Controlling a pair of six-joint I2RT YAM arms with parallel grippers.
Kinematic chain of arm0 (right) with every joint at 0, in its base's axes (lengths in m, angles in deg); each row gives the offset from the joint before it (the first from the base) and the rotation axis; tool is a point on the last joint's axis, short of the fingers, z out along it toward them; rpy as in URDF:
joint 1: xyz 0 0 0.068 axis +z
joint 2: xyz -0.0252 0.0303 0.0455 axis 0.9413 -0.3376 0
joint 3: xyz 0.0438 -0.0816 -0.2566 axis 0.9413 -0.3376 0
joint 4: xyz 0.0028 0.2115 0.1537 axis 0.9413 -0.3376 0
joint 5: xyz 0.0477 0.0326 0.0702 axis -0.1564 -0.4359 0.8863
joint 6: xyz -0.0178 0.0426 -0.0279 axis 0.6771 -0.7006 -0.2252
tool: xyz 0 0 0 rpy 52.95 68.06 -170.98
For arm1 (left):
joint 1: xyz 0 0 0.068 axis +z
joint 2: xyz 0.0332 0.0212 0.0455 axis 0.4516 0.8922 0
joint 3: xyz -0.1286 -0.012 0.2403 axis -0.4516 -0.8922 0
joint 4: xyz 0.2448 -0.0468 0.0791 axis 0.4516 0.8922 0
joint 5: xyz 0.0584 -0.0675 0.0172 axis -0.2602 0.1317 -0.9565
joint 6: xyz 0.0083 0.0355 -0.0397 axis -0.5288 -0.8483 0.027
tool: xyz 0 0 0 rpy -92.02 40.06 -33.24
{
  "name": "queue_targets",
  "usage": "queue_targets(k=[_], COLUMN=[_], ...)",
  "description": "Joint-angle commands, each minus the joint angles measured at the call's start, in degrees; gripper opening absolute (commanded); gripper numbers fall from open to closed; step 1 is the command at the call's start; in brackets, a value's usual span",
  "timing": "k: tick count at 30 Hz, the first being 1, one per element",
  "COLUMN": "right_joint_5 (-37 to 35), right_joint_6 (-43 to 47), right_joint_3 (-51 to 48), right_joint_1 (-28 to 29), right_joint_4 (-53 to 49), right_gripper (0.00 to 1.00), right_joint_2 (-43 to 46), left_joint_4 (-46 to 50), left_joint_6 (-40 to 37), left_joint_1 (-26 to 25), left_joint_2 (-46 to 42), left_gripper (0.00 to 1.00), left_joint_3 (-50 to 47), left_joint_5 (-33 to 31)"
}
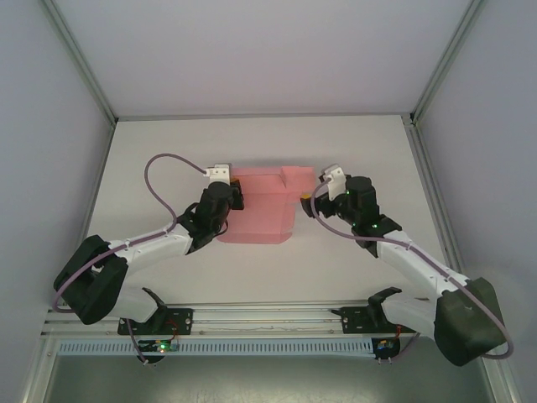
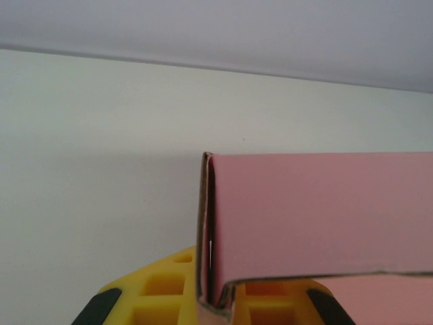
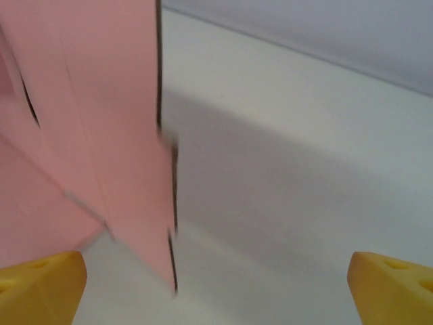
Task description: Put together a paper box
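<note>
The pink paper box (image 1: 264, 206) lies partly folded on the white table between both arms. My left gripper (image 1: 237, 198) is shut on its left edge. In the left wrist view the folded card (image 2: 318, 217) stands pinched between the yellow fingers (image 2: 162, 291), its doubled edge upright. My right gripper (image 1: 307, 200) hovers at the box's right side, open, with nothing between its jaws. In the right wrist view the yellow fingertips (image 3: 40, 284) stand far apart, and pink flaps (image 3: 101, 135) hang at the left of the gap, blurred.
The white table (image 1: 168, 151) has bare room behind and to both sides of the box. Grey walls and metal frame posts (image 1: 80, 59) bound the workspace. A rail (image 1: 268, 315) runs along the near edge by the arm bases.
</note>
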Motion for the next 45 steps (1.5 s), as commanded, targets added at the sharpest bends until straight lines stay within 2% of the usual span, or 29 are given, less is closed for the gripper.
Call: queue_targets(k=[1,6,13,19,22,29,39,45], right_joint_5=[4.87,8.65,2.62,10.94,13.42,13.96,24.90,25.31], right_joint_6=[-1.40,-2.27,1.90,1.64,0.39,1.36,-6.01,-5.51], right_joint_3=[3.67,4.06,4.11,-0.06,-1.02,2.53,5.39,7.00], right_joint_1=[-0.27,0.64,-1.80,-3.40,-3.30,-3.58,-2.85,-1.93], right_joint_4=[4.72,6.37,-3.13,-7.96,-6.72,-4.92,11.87,10.69], right_gripper=[0.99,0.98,0.98,0.98,0.98,0.98,0.98,0.98], right_joint_2=[-1.89,-4.78,0.92,3.09,1.67,-1.92,-8.93,-11.44], left_joint_4=[-3.48,-4.25,-1.82,-2.64,-2.01,-2.05,-2.96,-3.97], left_joint_6=[-1.12,-0.52,-0.99,0.08,0.17,0.22,-1.13,-1.25], left_joint_1=[0.61,0.66,0.71,0.75,0.68,0.73,0.68,0.72], left_joint_2=[-1.37,-1.26,-1.11,-1.44,-1.89,-3.17,-2.18,-2.20], left_gripper=[0.00,0.00,0.00,0.00,0.00,0.00,0.00,0.00], left_joint_3=[-0.35,-0.01,0.61,0.58,0.74,0.15,0.09,-0.55], left_joint_5=[0.46,0.66,-2.79,-2.00,-0.46,-0.23,1.89,2.60])
